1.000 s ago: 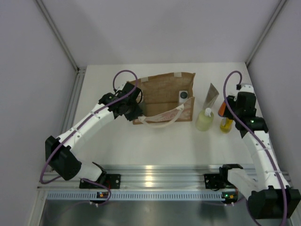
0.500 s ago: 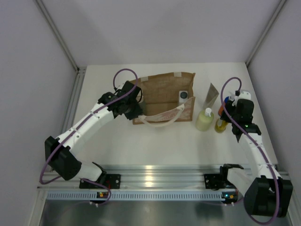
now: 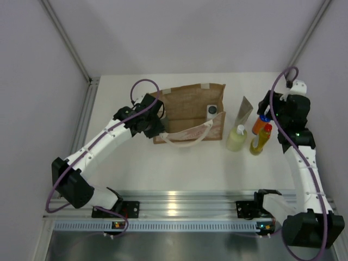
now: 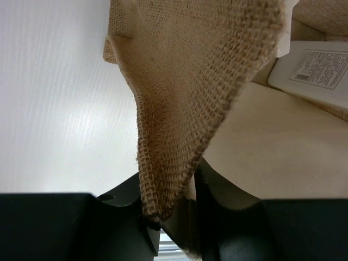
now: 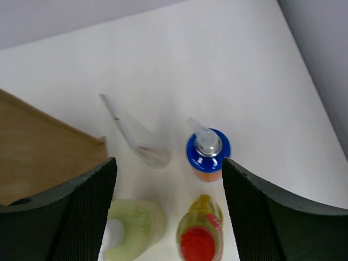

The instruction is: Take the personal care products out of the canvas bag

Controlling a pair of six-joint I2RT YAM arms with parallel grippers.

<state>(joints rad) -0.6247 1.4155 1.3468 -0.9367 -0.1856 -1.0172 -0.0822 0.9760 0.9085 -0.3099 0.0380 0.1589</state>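
Observation:
The brown canvas bag [image 3: 190, 111] lies on the table with white rope handles. My left gripper [image 3: 155, 122] is shut on its woven left edge [image 4: 179, 109]. A white square dark-capped bottle [image 3: 212, 111] sits in the bag's mouth, and its labelled side shows in the left wrist view [image 4: 318, 68]. Right of the bag stand the flat sachet [image 3: 244, 110], the pale-yellow bottle [image 3: 236, 138], the amber red-capped bottle [image 3: 260, 140] and the orange-blue bottle [image 3: 262, 123]. My right gripper [image 3: 273, 111] is open and empty above them [image 5: 168, 217]. The grey cylinder is out of view.
Grey walls close in the white table [image 3: 179, 163] on the left, back and right. A metal rail [image 3: 179, 209] runs along the near edge by the arm bases.
My right gripper has let go of the amber red-capped bottle, which now stands by the pale-yellow bottle, and has risen and moved back. The left arm has not moved.

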